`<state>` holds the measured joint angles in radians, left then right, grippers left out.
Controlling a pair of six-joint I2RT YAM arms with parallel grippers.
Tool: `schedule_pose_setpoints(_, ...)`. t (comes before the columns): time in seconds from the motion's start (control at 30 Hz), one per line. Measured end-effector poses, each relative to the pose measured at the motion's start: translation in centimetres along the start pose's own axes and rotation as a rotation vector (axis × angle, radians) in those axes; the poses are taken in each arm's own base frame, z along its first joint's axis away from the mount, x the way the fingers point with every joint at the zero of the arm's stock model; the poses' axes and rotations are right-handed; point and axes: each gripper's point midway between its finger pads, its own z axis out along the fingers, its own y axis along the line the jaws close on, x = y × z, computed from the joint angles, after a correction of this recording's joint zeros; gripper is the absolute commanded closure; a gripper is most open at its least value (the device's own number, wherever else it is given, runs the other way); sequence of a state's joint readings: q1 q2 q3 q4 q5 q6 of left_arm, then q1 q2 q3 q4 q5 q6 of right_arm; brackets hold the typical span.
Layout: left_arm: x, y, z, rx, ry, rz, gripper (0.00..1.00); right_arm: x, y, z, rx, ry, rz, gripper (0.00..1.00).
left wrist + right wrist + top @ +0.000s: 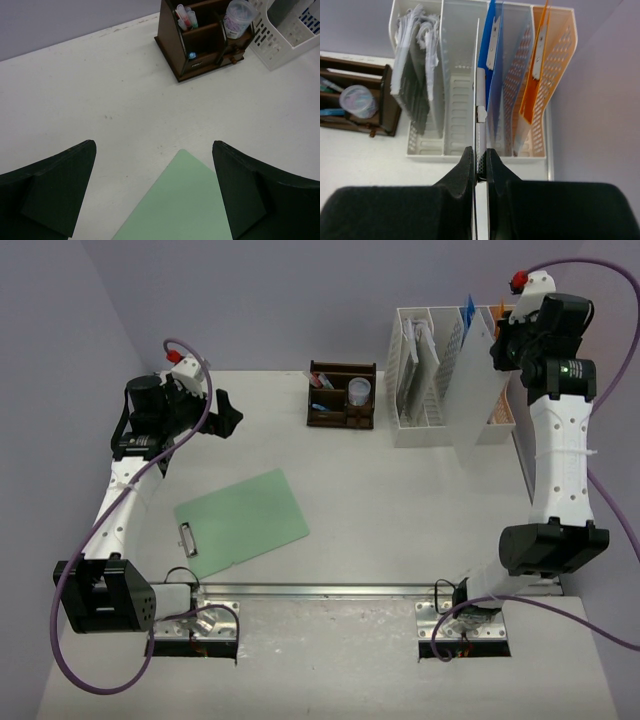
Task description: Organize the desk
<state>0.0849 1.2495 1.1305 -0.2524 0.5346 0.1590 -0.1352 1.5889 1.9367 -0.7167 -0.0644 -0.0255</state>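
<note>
The right tool (pixel 480 159) is clamped on the edge of a white clipboard (pixel 480 390). It holds the board upright and edge-on above the file rack (pixel 455 100) at the far right of the worktop (pixel 400 510). The board's long axis runs near to far, parallel with the slots. The empty slot lies just left of its edge, so a slight leftward shift probably precedes lowering. The left tool (pixel 154 145), spread wide and empty, hovers over the far left, just beyond the green clipboard (pixel 240 520).
</note>
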Motion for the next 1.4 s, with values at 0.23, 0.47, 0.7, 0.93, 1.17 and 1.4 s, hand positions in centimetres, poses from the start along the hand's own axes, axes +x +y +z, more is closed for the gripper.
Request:
schedule_pose_setpoints(0.23,0.0,0.1,0.0,-0.001,0.0,0.005,0.0,-1.8,-3.0,0.9,0.102,-0.075,-0.133,1.0)
schedule_pose_setpoints(0.47,0.4,0.2,0.2,0.0,0.009,0.005,0.0,-2.6,-6.9,0.2,0.191,-0.107,-0.178,1.0)
schedule_pose_setpoints(0.7,0.7,0.3,0.4,-0.002,0.016,0.012,0.0,-4.2,-8.3,-0.5,0.234,-0.145,-0.245,1.0)
schedule_pose_setpoints(0.93,1.0,0.3,0.4,-0.001,0.022,0.012,0.0,-5.4,-9.8,-2.0,0.224,-0.184,-0.199,1.0)
schedule_pose_setpoints(1.17,1.0,0.3,0.4,0.0,0.023,0.01,0.0,-7.9,-6.3,-4.6,0.066,-0.25,-0.142,1.0)
schedule_pose_setpoints(1.4,1.3,0.4,0.6,0.001,0.03,0.005,0.0,-7.8,-3.4,-6.2,-0.045,-0.256,-0.078,1.0)
